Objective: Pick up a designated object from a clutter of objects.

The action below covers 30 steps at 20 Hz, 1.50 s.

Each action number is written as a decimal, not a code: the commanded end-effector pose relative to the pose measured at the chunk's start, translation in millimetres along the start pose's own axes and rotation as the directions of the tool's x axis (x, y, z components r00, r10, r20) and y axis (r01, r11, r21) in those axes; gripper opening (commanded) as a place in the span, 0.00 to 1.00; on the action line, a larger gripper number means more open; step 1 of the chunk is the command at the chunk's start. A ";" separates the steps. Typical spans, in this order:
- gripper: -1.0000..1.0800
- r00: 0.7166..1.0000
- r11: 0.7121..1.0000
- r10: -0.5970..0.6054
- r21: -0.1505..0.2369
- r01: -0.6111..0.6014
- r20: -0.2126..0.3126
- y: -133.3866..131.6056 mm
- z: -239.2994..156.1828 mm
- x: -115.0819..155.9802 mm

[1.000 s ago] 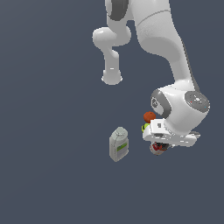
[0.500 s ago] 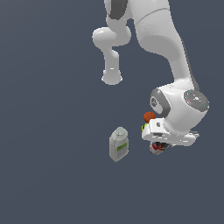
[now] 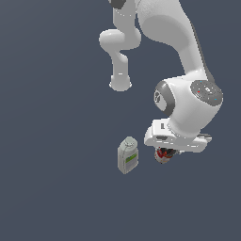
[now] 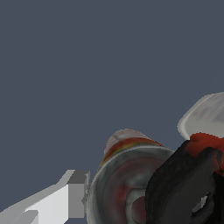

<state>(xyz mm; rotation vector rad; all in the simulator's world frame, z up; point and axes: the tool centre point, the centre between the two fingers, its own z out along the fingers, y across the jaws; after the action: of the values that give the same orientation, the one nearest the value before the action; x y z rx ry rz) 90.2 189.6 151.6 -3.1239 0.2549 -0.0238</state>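
Though set low over the clutter, shows the lift begun. Finds the tool (image 3: 164, 149) rising off the bench (image 3: 56, 188), with the red-and-white can (image 3: 163, 156) directly beneath the white hand and mostly hidden by it in the exterior view. Places the grey-white bottle (image 3: 127, 155) just beside the can, toward the exterior view's left, upright and apart from it. Cannot place anything by bench edges or corners: none in frame, only flat grey surface.

From the wrist view, reads the can (image 4: 124, 188) very close, metal rim facing the camera, red-and-white label showing behind it. Sees one pale finger (image 4: 65, 197) just beside the can's wall, touching it. Loses the opposite side behind a black shape (image 4: 183, 183) with red on it, possibly the clip, possibly not. Can tell, though, by the can rising with the hand, that the tool is clamped on the can.

Judges progress: approach and descent done, target correctly chosen and bracketed. Left to do: carry on raising the can clear of the bottle and the rest without dragging neighbours.
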 end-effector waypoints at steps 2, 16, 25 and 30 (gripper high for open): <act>0.00 1.000 1.000 0.001 0.002 -0.001 -0.003 24.7 -35.1 8.6; 0.00 1.000 1.000 -0.001 -0.001 0.001 0.006 126.8 -169.2 41.4; 0.00 1.000 1.000 -0.001 -0.005 0.001 0.011 184.3 -245.8 63.5; 0.00 1.000 1.000 -0.001 -0.007 0.001 0.013 204.6 -273.0 72.8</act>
<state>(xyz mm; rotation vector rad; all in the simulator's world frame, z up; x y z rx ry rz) 123.1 -20.0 413.9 -3.1297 0.2555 0.0012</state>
